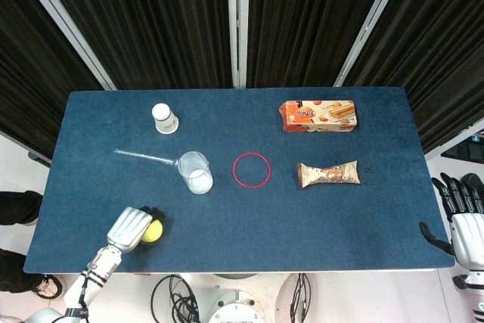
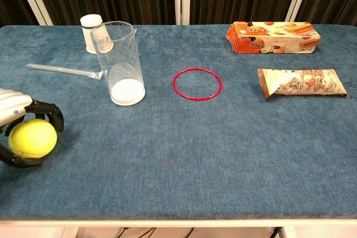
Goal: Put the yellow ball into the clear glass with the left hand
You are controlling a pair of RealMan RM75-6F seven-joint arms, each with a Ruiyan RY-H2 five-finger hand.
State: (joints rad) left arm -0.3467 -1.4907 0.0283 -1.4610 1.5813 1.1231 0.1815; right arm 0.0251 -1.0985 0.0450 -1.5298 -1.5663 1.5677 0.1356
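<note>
The yellow ball (image 2: pixel 32 137) lies on the blue table near its front left corner, and my left hand (image 2: pixel 19 115) has its fingers curled over the top of it with the thumb under its front. In the head view the same left hand (image 1: pixel 133 225) covers only a small part of the yellow ball (image 1: pixel 154 232). The clear glass (image 2: pixel 119 62) stands upright to the right and further back, a white disc at its bottom; it also shows as the clear glass (image 1: pixel 195 172) in the head view. My right hand (image 1: pixel 463 221) hangs off the table's right edge, fingers spread, holding nothing.
A clear stirring rod (image 2: pixel 62 71) lies left of the glass. A white paper cup (image 2: pixel 91 32) stands upside down at the back left. A red ring (image 2: pixel 197 83) lies mid-table. An orange biscuit box (image 2: pixel 273 37) and a snack packet (image 2: pixel 301 82) lie to the right.
</note>
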